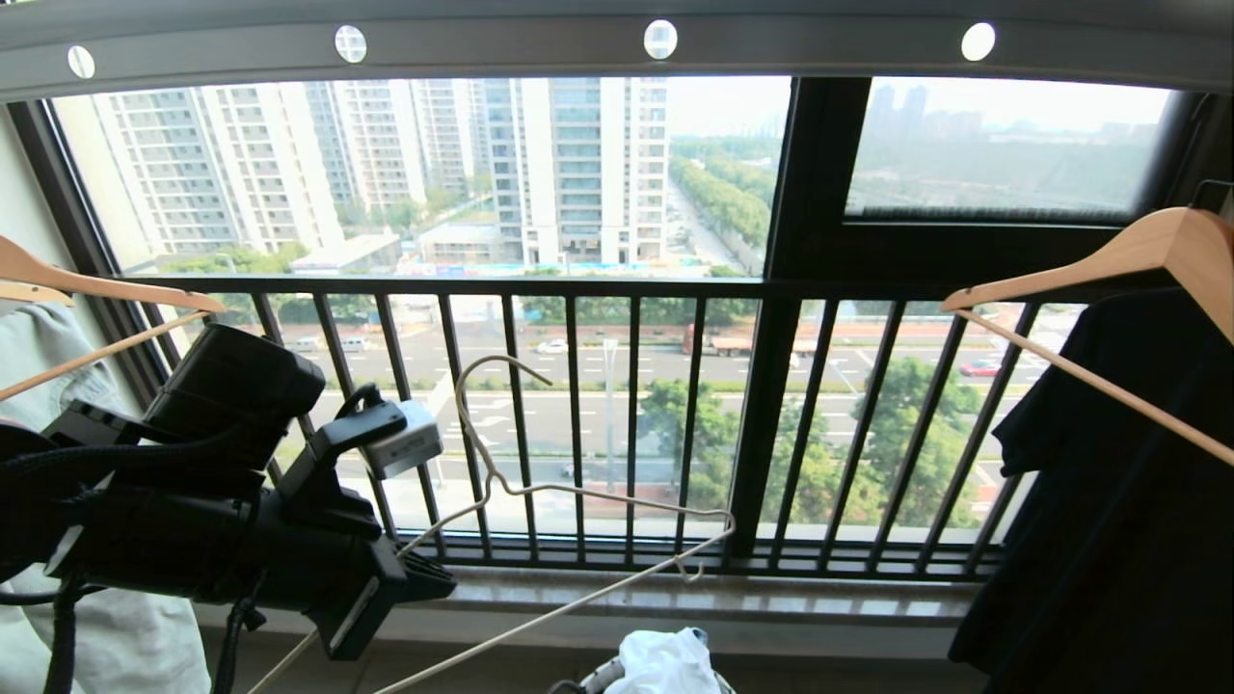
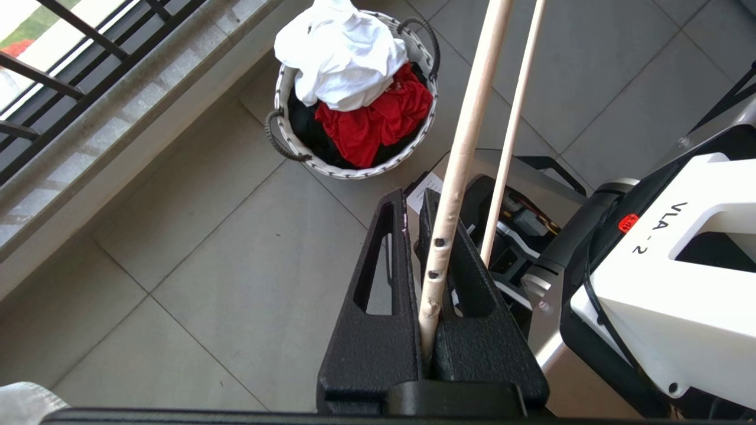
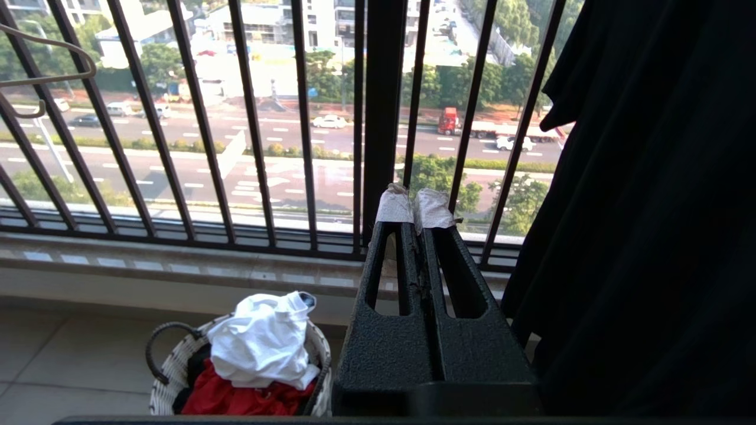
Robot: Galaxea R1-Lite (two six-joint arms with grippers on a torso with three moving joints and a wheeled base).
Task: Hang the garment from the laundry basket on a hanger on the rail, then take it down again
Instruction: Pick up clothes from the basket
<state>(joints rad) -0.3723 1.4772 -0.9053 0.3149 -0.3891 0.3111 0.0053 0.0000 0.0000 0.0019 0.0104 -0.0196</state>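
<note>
At the left of the head view, the left gripper [image 1: 410, 569] is clamped on one arm of the hanger [image 1: 578, 496], whose long axis slopes from low left up toward the right. Its hook [image 1: 487, 386] points upward, well below the rail [image 1: 617, 43]. The garment [image 2: 339, 56] lies crumpled atop the laundry basket [image 2: 354, 171] on the floor. The right gripper [image 3: 416, 209] is closed, empty, beside a black garment [image 3: 649, 206].

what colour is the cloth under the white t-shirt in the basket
Red, clearest in the left wrist view.
</note>
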